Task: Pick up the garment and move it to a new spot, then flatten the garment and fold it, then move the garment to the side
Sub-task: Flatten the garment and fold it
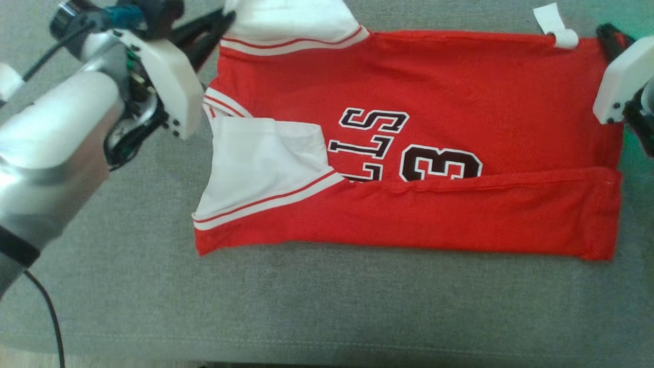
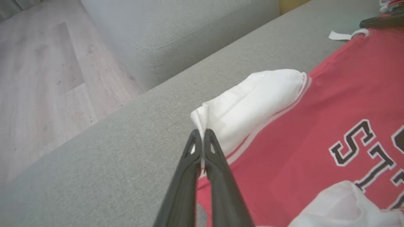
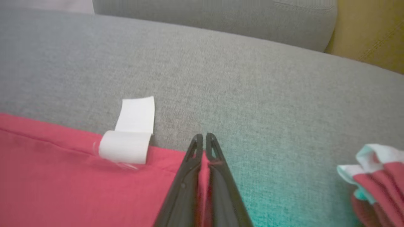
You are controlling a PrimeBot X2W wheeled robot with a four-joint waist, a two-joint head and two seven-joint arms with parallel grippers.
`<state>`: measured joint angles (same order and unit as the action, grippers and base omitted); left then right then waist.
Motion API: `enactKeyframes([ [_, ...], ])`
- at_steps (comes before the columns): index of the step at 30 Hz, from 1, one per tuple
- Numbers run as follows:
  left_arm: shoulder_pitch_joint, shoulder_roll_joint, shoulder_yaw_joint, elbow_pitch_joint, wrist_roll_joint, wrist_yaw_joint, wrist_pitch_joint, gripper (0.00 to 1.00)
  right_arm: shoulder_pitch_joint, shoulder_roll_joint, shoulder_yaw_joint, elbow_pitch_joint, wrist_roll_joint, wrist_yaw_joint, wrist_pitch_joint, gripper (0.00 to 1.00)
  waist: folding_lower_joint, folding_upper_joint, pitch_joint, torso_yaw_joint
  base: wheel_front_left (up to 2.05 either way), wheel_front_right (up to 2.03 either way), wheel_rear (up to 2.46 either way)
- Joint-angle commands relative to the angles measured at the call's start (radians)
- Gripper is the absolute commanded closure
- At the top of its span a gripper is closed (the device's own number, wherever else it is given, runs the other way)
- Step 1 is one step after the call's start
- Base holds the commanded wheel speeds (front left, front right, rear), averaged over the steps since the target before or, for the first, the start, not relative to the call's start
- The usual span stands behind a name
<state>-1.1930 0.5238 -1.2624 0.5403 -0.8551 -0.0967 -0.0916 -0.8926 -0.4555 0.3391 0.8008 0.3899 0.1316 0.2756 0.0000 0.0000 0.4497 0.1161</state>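
The garment (image 1: 460,82) lies flat, its edge opposite the jaws folded over. Left jaws clench its white sleeve (image 2: 252,97), right jaws its hem (image 3: 167,156). Further folding and moving aside likely remain.

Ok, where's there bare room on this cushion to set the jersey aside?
Widest free patch: the grey cushion between the jersey and the cushion's front edge. More bare cushion lies beyond the jersey's far edge. Crowded: the right end, where a bunched red-and-white cloth lies past the right gripper.
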Motion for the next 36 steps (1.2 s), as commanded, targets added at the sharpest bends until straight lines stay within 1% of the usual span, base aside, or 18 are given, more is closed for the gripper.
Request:
enactKeyframes([
  [1, -0.063, 0.047, 0.060, 0.005, 0.003, 0.007, -0.017, 1.00, -0.027, -0.014, 0.006, -0.030, 0.019, -0.001, -0.023, 1.00, 0.0000, 0.0000, 0.000, -0.005, 0.00, 0.00, 0.00],
  [4, -0.085, 0.049, 0.075, 0.037, 0.003, 0.013, -0.036, 1.00, -0.063, -0.009, 0.010, -0.044, 0.044, -0.001, -0.064, 1.00, 0.0000, 0.0000, 0.006, -0.013, 0.00, 0.00, 0.00],
  [9, -0.152, 0.040, 0.098, 0.121, 0.012, 0.005, -0.077, 1.00, -0.137, -0.001, 0.026, -0.059, 0.060, -0.001, -0.125, 1.00, 0.0000, 0.0000, 0.029, -0.024, 0.00, 0.00, 0.00],
  [12, -0.195, 0.014, 0.116, 0.172, 0.019, 0.009, -0.106, 1.00, -0.182, 0.003, 0.029, -0.057, 0.058, -0.001, -0.169, 1.00, 0.0000, 0.0000, 0.043, -0.027, 0.00, 0.00, 0.00],
  [16, -0.242, -0.026, 0.142, 0.243, 0.029, 0.011, -0.146, 1.00, -0.229, 0.015, 0.025, -0.023, 0.059, -0.001, -0.208, 1.00, 0.0000, 0.0000, 0.056, -0.027, 0.00, 0.00, 0.00],
  [19, -0.252, -0.051, 0.150, 0.285, 0.036, 0.004, -0.159, 1.00, -0.246, 0.024, 0.035, -0.005, 0.051, -0.001, -0.246, 1.00, 0.0000, 0.0000, 0.058, -0.027, 0.00, 0.00, 0.00],
  [23, -0.242, -0.068, 0.149, 0.308, 0.048, -0.005, -0.166, 1.00, -0.241, 0.021, 0.048, 0.012, 0.060, -0.001, -0.282, 1.00, 0.0000, 0.0000, 0.049, -0.021, 0.00, 0.00, 0.00],
  [26, -0.211, -0.071, 0.140, 0.310, 0.066, -0.014, -0.169, 1.00, -0.208, 0.008, 0.084, 0.020, 0.079, -0.001, -0.289, 1.00, 0.0000, 0.0000, 0.029, -0.012, 0.00, 0.00, 0.00],
  [29, -0.171, -0.063, 0.139, 0.281, 0.078, -0.022, -0.170, 1.00, -0.167, -0.016, 0.113, 0.012, 0.118, -0.001, -0.294, 1.00, 0.0000, 0.0000, 0.001, -0.003, 0.00, 0.00, 0.00],
  [34, -0.072, -0.025, 0.127, 0.191, 0.091, -0.029, -0.170, 1.00, -0.083, -0.064, 0.174, -0.027, 0.208, -0.001, -0.274, 1.00, 0.0000, 0.0000, -0.052, 0.013, 0.00, 0.00, 0.00],
  [36, -0.034, -0.005, 0.107, 0.155, 0.096, -0.031, -0.170, 1.00, -0.046, -0.091, 0.202, -0.051, 0.242, -0.001, -0.259, 1.00, 0.0000, 0.0000, -0.072, 0.019, 0.00, 0.00, 0.00],
])
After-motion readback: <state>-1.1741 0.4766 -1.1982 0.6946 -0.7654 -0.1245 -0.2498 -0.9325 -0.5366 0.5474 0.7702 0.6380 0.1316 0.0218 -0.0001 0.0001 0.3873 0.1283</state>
